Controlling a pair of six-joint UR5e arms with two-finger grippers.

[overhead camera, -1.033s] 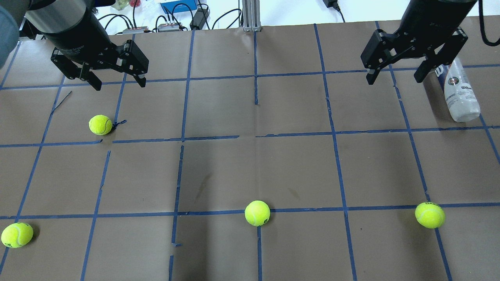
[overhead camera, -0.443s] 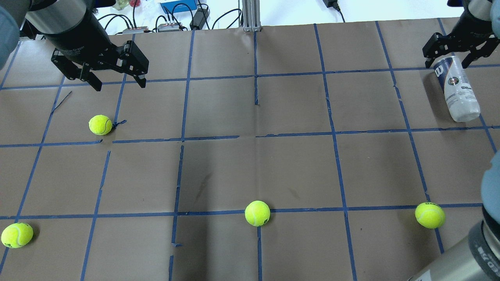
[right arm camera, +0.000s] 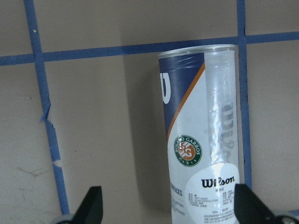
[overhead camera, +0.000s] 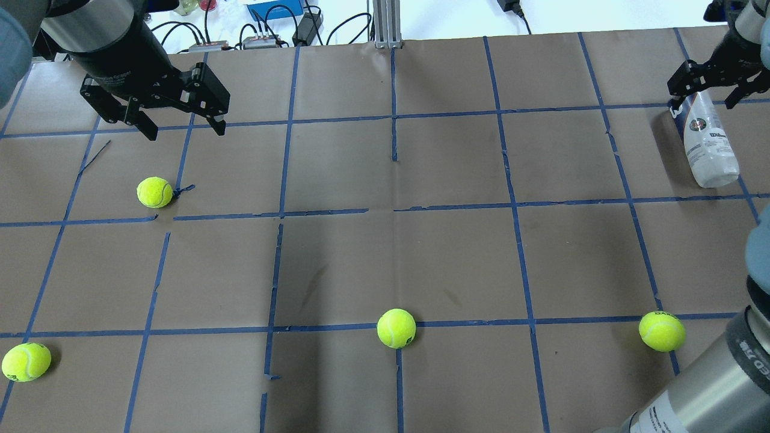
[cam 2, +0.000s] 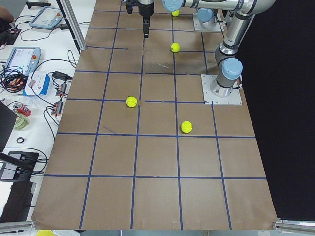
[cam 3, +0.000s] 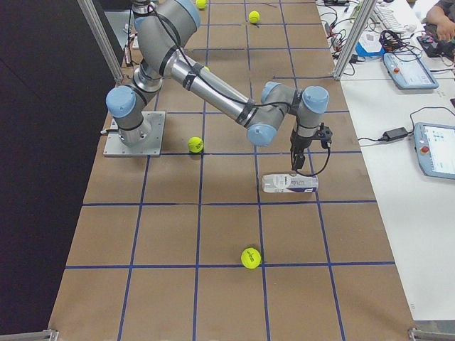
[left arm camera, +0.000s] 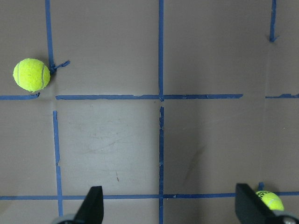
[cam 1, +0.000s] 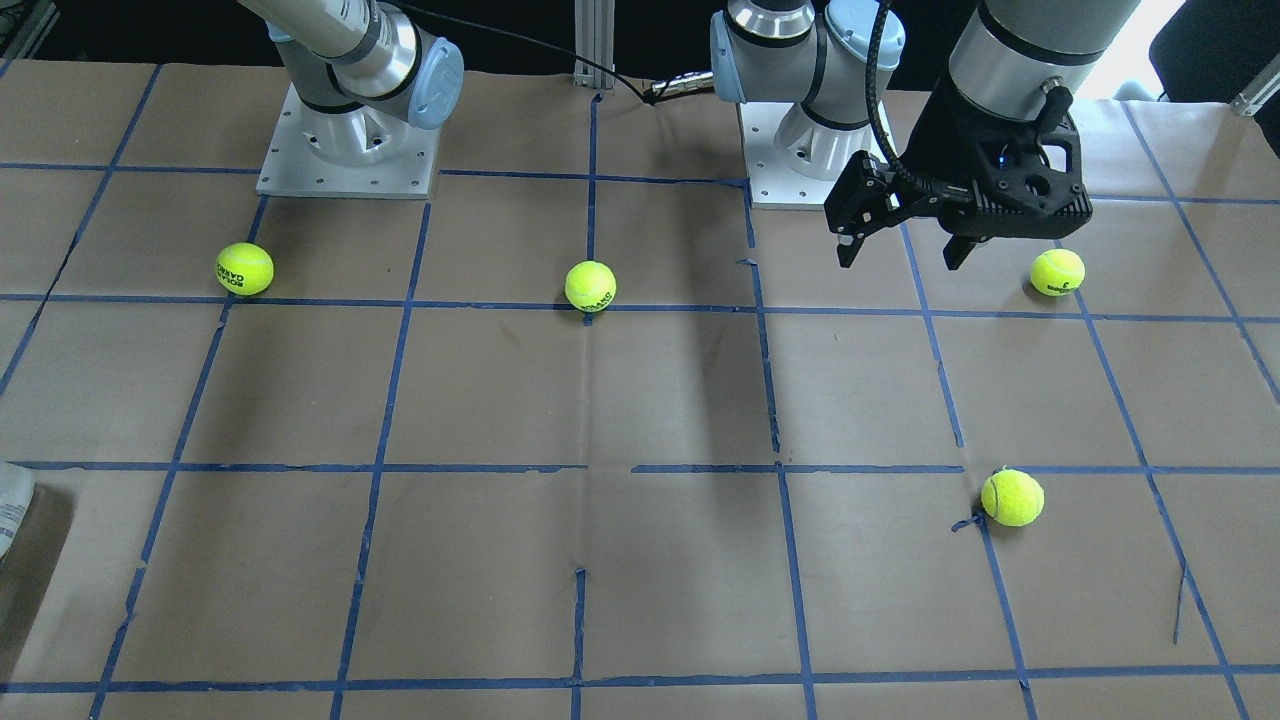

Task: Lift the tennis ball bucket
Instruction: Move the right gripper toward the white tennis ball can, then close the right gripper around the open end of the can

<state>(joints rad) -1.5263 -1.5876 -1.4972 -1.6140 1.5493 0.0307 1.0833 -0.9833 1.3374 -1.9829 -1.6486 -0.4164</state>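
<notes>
The tennis ball bucket [overhead camera: 707,141] is a clear can with a white and navy label. It lies on its side at the table's far right. It also shows in the right wrist view [right arm camera: 201,140], in the exterior right view [cam 3: 288,184], and as a sliver at the left edge of the front view [cam 1: 12,505]. My right gripper [overhead camera: 713,96] is open and hangs over the can's navy end, one finger to each side [right arm camera: 170,212]. My left gripper [overhead camera: 185,129] is open and empty, high over the far left of the table [cam 1: 905,250].
Several loose yellow-green tennis balls lie on the brown, blue-taped table: one below my left gripper [overhead camera: 154,192], one at front left [overhead camera: 25,362], one at front centre [overhead camera: 396,328], one at front right [overhead camera: 662,331]. Cables and boxes lie past the far edge [overhead camera: 271,24].
My right gripper has moved right and down, from beside the can to over its navy end. The left gripper, the can and the balls have not moved.
</notes>
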